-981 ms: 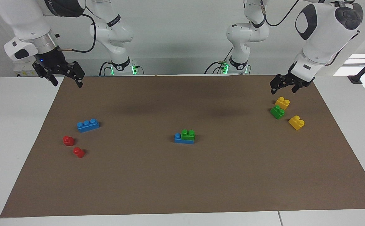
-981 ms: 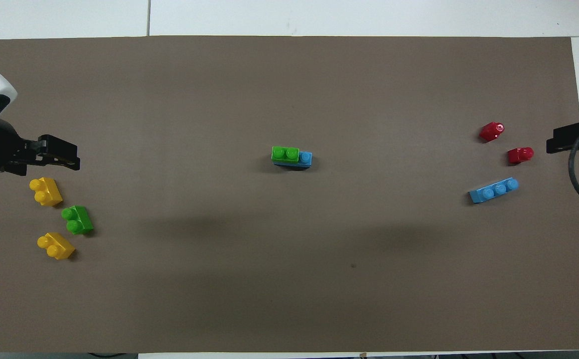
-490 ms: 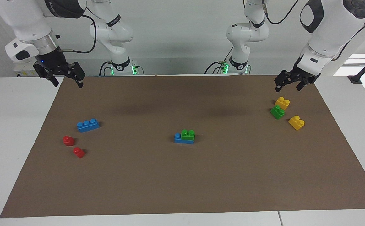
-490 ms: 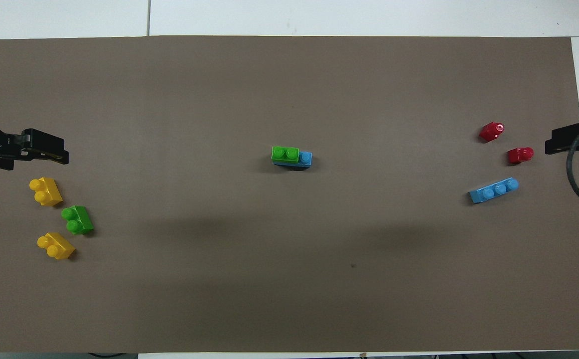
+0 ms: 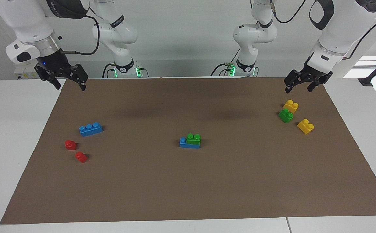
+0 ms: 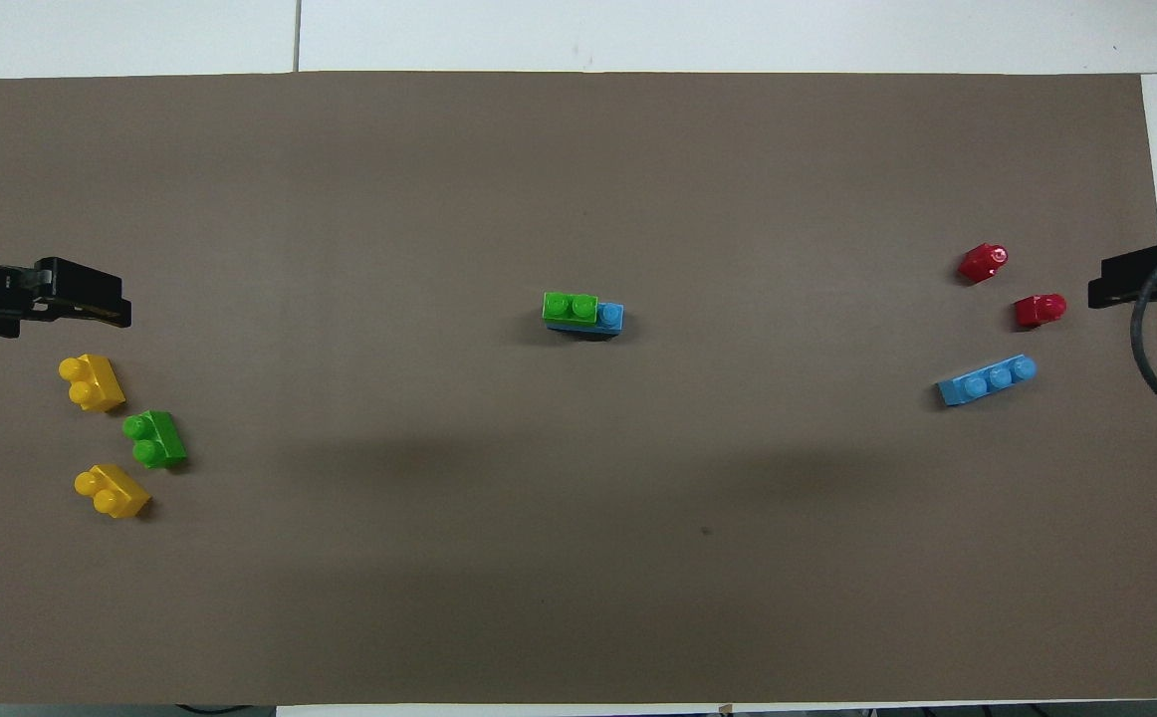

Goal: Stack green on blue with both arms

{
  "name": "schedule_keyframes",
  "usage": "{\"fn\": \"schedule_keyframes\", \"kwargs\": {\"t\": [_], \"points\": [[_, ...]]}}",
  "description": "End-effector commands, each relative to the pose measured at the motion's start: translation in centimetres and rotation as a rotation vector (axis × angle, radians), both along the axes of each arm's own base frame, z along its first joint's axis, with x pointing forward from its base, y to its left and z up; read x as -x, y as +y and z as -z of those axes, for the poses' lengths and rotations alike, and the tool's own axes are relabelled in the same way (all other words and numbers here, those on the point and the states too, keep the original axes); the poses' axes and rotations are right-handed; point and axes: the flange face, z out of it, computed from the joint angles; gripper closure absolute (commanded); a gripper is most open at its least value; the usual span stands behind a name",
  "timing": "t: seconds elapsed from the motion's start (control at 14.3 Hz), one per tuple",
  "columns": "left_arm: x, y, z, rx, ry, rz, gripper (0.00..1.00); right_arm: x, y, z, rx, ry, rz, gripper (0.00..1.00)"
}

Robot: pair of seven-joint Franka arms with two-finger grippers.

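At the middle of the brown mat a green brick [image 5: 193,138] [image 6: 570,307] sits on one end of a blue brick [image 5: 186,143] [image 6: 611,317], leaving one blue stud bare. Another green brick [image 5: 285,115] [image 6: 154,439] lies between two yellow ones toward the left arm's end. A second blue brick [image 5: 91,129] [image 6: 987,380] lies alone toward the right arm's end. My left gripper [image 5: 298,89] [image 6: 111,299] hangs open and empty over the mat's edge beside the yellow bricks. Over the mat's edge at its own end, my right gripper [image 5: 70,86] [image 6: 1101,289] is open and empty.
Two yellow bricks [image 5: 290,105] [image 5: 305,126] flank the lone green one. Two small red bricks [image 5: 70,144] [image 5: 81,157] lie beside the lone blue brick, nearer the right gripper. The brown mat [image 5: 207,187] covers most of the white table.
My left gripper has risen and drawn back toward its own end of the table, away from the yellow and green bricks. The right gripper has hardly moved. No brick has shifted.
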Motion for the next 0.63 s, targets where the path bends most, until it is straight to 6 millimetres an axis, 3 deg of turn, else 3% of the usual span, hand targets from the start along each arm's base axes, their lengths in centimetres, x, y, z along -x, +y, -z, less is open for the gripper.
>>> {"fn": "schedule_keyframes", "kwargs": {"t": [0.0, 0.56], "points": [[0.18, 0.07, -0.62, -0.038, -0.024, 0.046, 0.00, 0.18, -0.08, 0.11, 0.013, 0.003, -0.013, 0.00], [0.26, -0.02, -0.61, -0.029, -0.022, 0.041, 0.00, 0.20, -0.17, 0.12, 0.013, 0.005, -0.010, 0.00]]}}
